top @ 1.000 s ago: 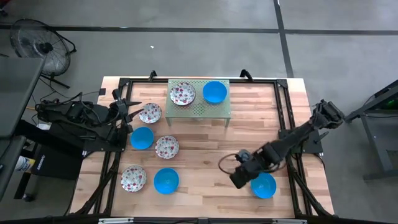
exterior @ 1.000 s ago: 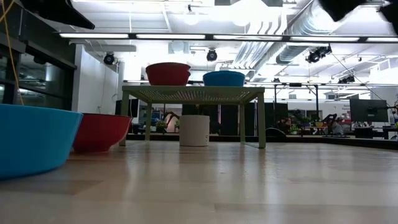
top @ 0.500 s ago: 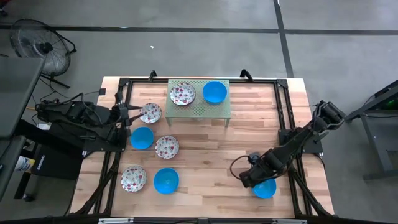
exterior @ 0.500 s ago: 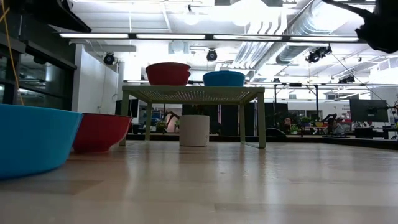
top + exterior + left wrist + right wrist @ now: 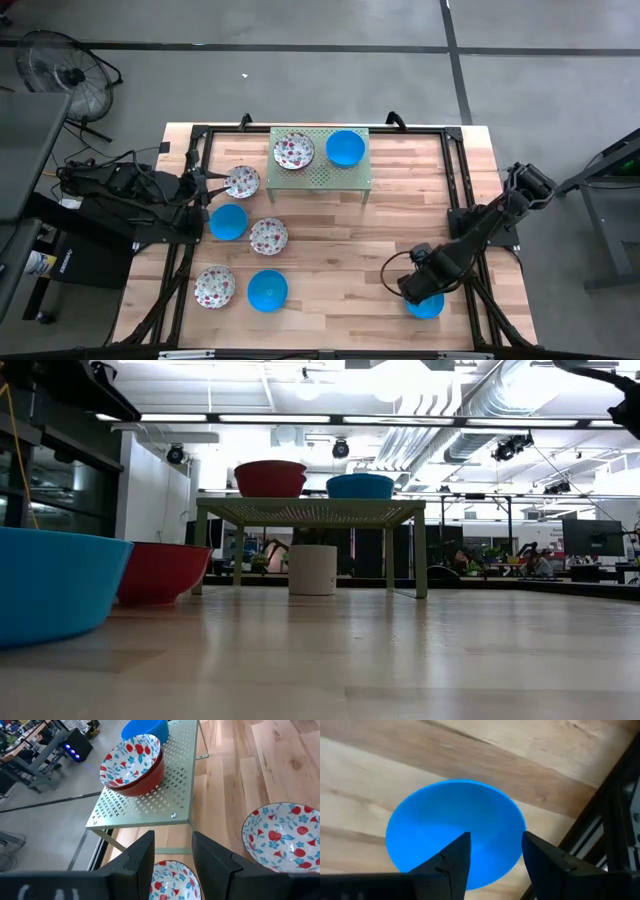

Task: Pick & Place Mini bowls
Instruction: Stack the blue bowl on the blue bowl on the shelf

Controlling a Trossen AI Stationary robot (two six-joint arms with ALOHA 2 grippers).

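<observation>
We see every mini bowl sitting upright, mouth to the ceiling; being round, none has a long axis. The blue bowl [image 5: 427,304] nearest the right arm lies at about five o'clock on the table [image 5: 330,250], beside the frame rail. Our right gripper [image 5: 415,290] hangs just over it, its fingers [image 5: 456,856] parted above the bowl's hollow [image 5: 455,830], holding nothing. On the pale green rack [image 5: 325,172] at twelve o'clock stand a floral bowl [image 5: 293,150] and a second blue one [image 5: 345,147]. At nine o'clock lie three floral bowls [image 5: 241,181] and two blue bowls [image 5: 228,221]. Our left gripper [image 5: 203,182] waits there, jaws apart and empty, high above the table.
</observation>
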